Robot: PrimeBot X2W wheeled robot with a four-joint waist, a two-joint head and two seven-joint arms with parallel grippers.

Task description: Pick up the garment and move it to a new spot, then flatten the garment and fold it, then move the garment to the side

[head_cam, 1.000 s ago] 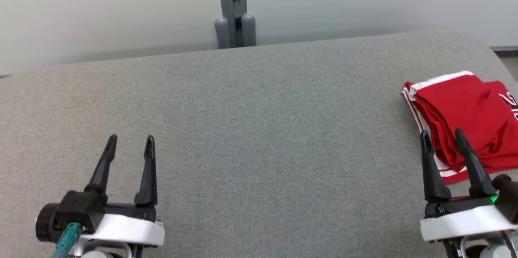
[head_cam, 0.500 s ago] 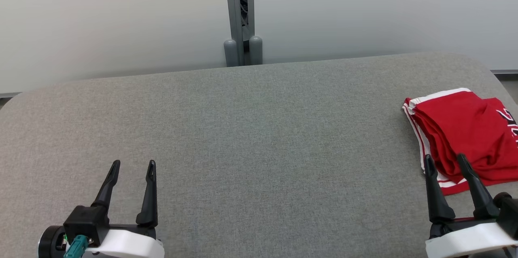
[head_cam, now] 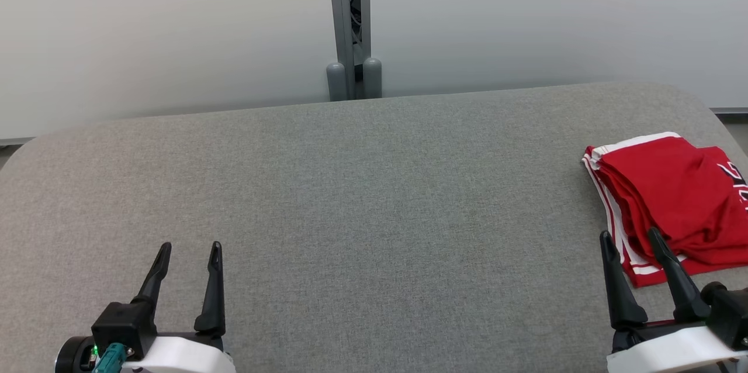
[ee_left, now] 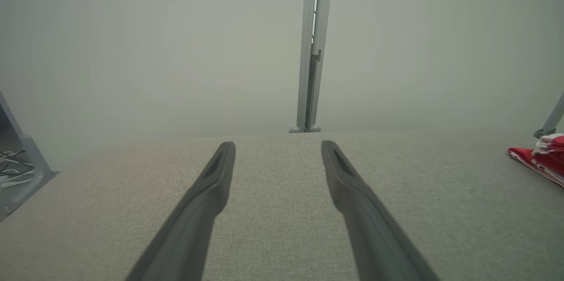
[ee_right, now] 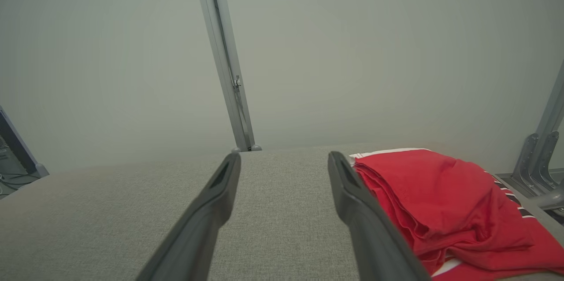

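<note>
The garment (head_cam: 672, 197) lies on the table (head_cam: 374, 197) at the right edge of the frame. The right gripper (head_cam: 629, 233) sits lower right, just before the garment's near corner, and the left gripper (head_cam: 191, 244) sits lower left, well apart. A post (head_cam: 349, 16) stands behind the table, top centre.

The table (head_cam: 374, 197) is covered in grey woven cloth, matt, with a fine, slightly rough weave. On its right side the garment (head_cam: 672, 197) is soft red cloth, smooth and matt, rumpled into folds, with white cloth stripes along its edges. Beyond the far edge the post (head_cam: 349, 10) is grey metal, smooth with a dull sheen, against a pale, smooth, matt wall (head_cam: 146, 28). The left gripper (head_cam: 190, 244) and right gripper (head_cam: 629, 234) have dark matt fingers (head_cam: 214, 279) that look like plastic. Behind each sits a white casing (head_cam: 175, 356) of smooth, faintly glossy plastic.
</note>
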